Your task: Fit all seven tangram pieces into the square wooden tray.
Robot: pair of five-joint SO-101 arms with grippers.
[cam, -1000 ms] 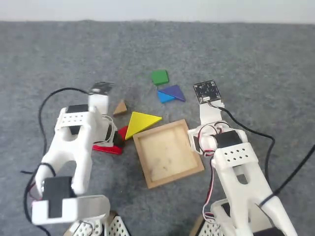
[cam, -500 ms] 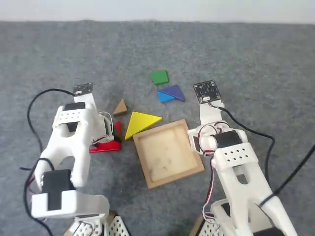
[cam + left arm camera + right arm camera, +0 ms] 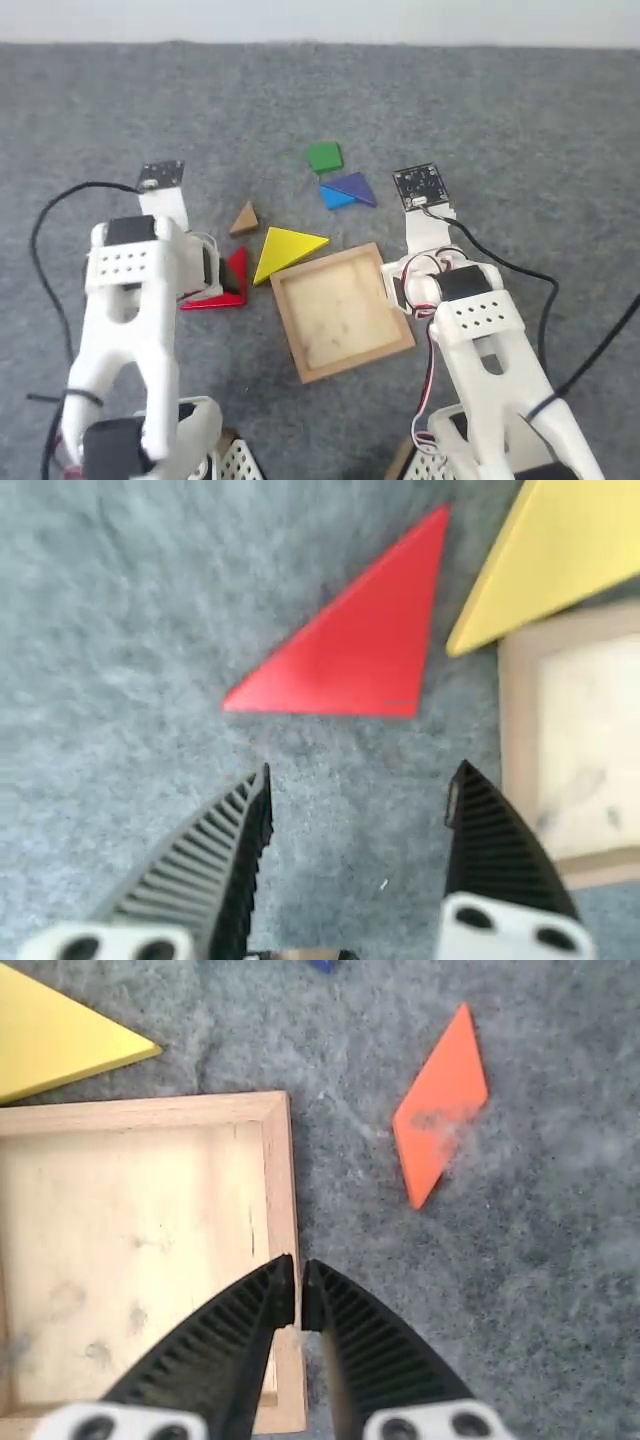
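Grey carpet (image 3: 520,120) spreads to a pale wall (image 3: 320,20); left claw (image 3: 362,772) gapes, right claw (image 3: 298,1265) pinched together.

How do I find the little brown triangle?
Find the square wooden tray. The big yellow triangle lies at its far edge, and just beyond that, toward the left arm's side, sits the brown triangle. It is the only brown piece, far smaller than the yellow one.

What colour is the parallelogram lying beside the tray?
The parallelogram is orange, clearest in the right wrist view.
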